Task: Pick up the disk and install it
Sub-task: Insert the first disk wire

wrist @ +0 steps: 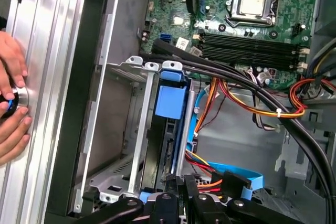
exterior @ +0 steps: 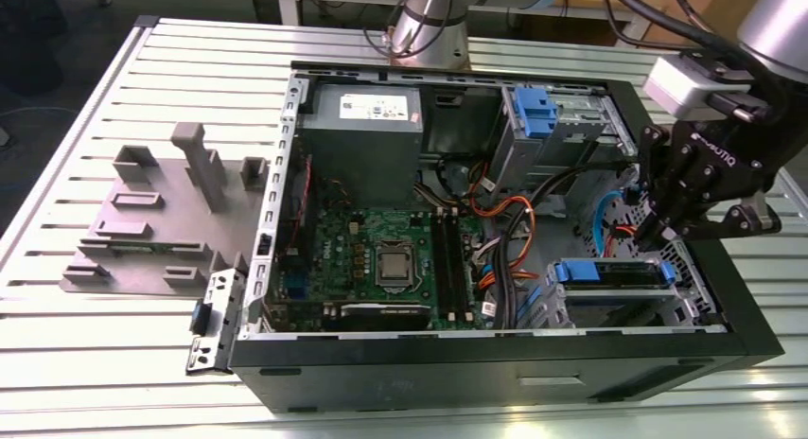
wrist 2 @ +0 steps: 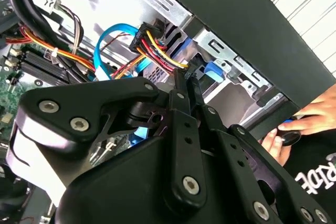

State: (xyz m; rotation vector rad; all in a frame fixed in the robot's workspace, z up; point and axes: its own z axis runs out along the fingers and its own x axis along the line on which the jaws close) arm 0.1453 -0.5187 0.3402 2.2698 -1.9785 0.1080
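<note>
Exterior view: an open computer case (exterior: 707, 311) lies on a slatted metal table (exterior: 101, 363). The gripper (exterior: 659, 236) hangs inside the case at the exterior view's right, just above a drive cage (exterior: 619, 292). The disk (exterior: 615, 272) sits in that cage, its blue rails and handle showing. A motherboard (exterior: 378, 259) fills the case floor; a grey power supply (exterior: 366, 127) lies behind it. A grey fixture plate (exterior: 158, 231) rests on the table at the exterior view's left.

Second wrist view: gripper fingers (wrist 2: 190, 85) are closed on a black cable connector. Red, yellow and blue cables (wrist 2: 152, 45) run just beyond them. A person's hand (wrist 2: 294, 127) rests near the case edge.

First wrist view: the disk (wrist: 169, 129) stands seated in its cage, blue handle (wrist: 170, 102) uppermost. A hand (wrist: 13, 106) presses a round button on the table rail.
</note>
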